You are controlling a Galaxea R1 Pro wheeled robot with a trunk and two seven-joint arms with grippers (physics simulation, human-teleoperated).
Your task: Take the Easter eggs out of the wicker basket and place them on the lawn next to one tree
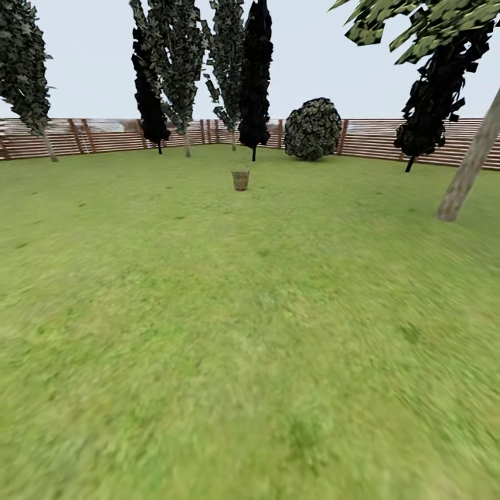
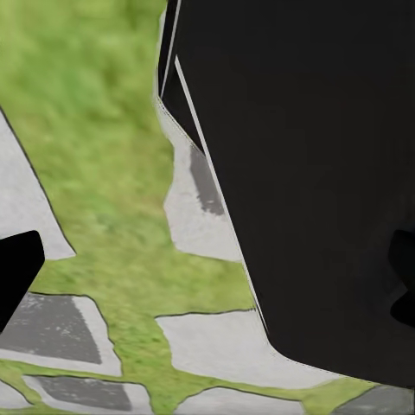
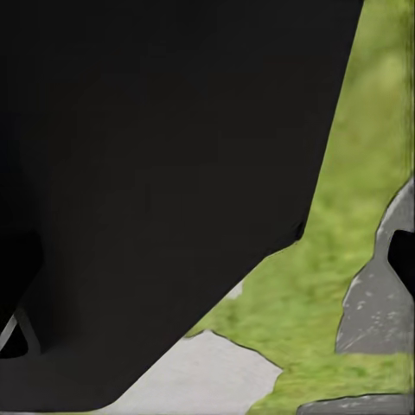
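Note:
Far ahead on the lawn [image 1: 250, 312] stands the small brown wicker basket [image 1: 240, 180], upright and alone near the middle of the garden. From this distance its inside is hidden, so the Easter eggs cannot be made out. A thick grey-brown tree [image 1: 467, 173] leans up at the right, its leaves overhead. In the left wrist view my left gripper [image 2: 209, 275] hangs open over grass and stone slabs, with one dark fingertip [image 2: 17, 275] at the edge. My right gripper [image 3: 209, 268] is also open and holds nothing, beside my dark body.
A brown slatted fence [image 1: 389, 139] closes the back of the garden. Dark narrow trees [image 1: 255, 76] and a round bush [image 1: 313, 129] stand along it. Grey paving slabs [image 2: 220, 346] lie in the grass under my arms. My black body [image 3: 156, 173] is close to both wrists.

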